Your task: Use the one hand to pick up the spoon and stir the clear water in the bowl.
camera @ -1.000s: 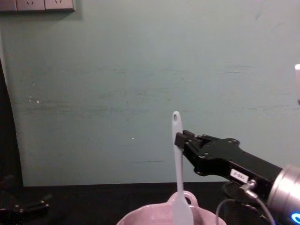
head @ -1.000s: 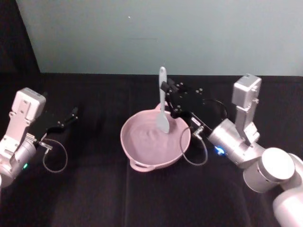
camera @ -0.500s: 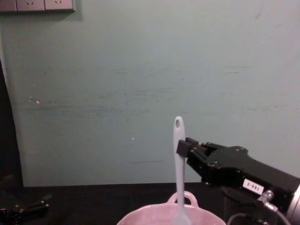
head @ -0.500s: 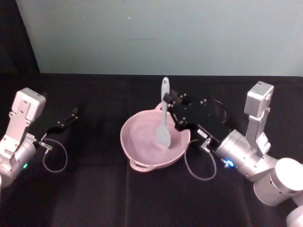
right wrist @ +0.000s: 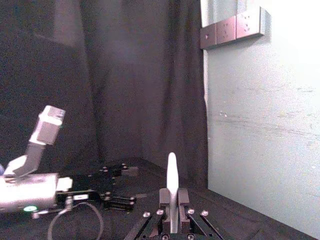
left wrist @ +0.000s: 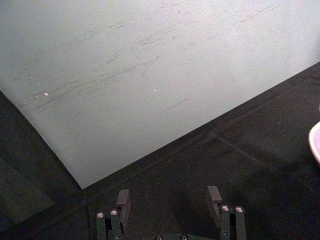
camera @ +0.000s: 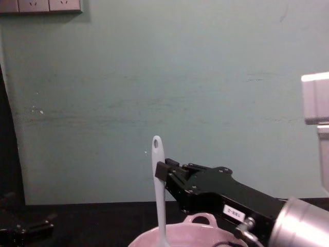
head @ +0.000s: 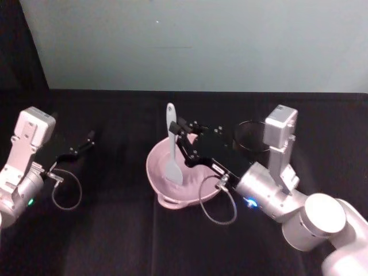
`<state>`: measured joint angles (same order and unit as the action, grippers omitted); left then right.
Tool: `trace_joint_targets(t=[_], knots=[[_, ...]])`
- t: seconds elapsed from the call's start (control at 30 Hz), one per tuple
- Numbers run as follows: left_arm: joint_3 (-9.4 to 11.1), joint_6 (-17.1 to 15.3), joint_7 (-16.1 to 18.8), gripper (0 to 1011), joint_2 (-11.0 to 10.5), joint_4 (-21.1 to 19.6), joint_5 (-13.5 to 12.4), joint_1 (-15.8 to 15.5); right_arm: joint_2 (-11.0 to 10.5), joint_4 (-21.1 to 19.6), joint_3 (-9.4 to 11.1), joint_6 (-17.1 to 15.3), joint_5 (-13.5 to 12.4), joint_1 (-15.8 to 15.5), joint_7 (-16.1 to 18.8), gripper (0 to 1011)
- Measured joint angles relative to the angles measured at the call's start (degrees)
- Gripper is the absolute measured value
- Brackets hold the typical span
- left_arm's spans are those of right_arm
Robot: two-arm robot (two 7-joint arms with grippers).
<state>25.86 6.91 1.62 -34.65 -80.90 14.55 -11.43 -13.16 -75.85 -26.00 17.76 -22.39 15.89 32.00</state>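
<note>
1. head view: the right gripper [head: 179, 128] reaches in from the right across the pink bowl [head: 154, 171], its jaws clamped on the upper handle of the white spoon [head: 172, 144]. the spoon stands nearly upright over the bowl's left half with its paddle blade down inside. a black mesh cup [head: 248, 137] sits behind the right arm. the left gripper [head: 90, 137] hovers well apart at the left above the black table [head: 115, 230].
2. left wrist view: the left gripper [left wrist: 169, 196] has its two fingers spread with nothing between them, and the bowl's rim [left wrist: 316, 143] shows at the frame's edge.
3. right wrist view: the right gripper [right wrist: 171, 201] pinches the spoon [right wrist: 171, 172], whose handle end rises straight up between the fingers.
4. chest view: the spoon [camera: 159, 195] stands upright, held just below its oval hole by the right gripper [camera: 162, 170]; its lower end dips in front of the bowl's far rim.
</note>
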Motion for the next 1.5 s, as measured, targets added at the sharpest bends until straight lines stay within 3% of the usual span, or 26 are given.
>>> trace_joint_targets(t=[0.33,0.7,0.87,1.1,1.33,1.5], knots=[[0.0,0.0,0.0,1011,0.0,0.0,0.0,0.0,3.6,7.0,0.8,4.0,3.9,4.2,-3.6,108],[0.0,0.0,0.0,1011,0.0,0.0,0.0,0.0,2.6,7.8,3.8,6.6,6.2,3.8,-4.8,108],[0.0,0.0,0.0,1011,0.0,0.0,0.0,0.0,1.2,6.2,5.0,6.1,5.4,2.3,-3.9,108],[0.0,0.0,0.0,1011,0.0,0.0,0.0,0.0,-1.2,-0.9,5.5,3.7,2.1,-2.7,-1.2,108],[0.0,0.0,0.0,1011,0.0,0.0,0.0,0.0,-2.0,-5.1,3.7,2.2,0.3,-5.4,0.4,107],[0.0,0.0,0.0,1011,0.0,0.0,0.0,0.0,-1.2,-4.2,2.1,1.9,0.7,-4.6,0.4,108]])
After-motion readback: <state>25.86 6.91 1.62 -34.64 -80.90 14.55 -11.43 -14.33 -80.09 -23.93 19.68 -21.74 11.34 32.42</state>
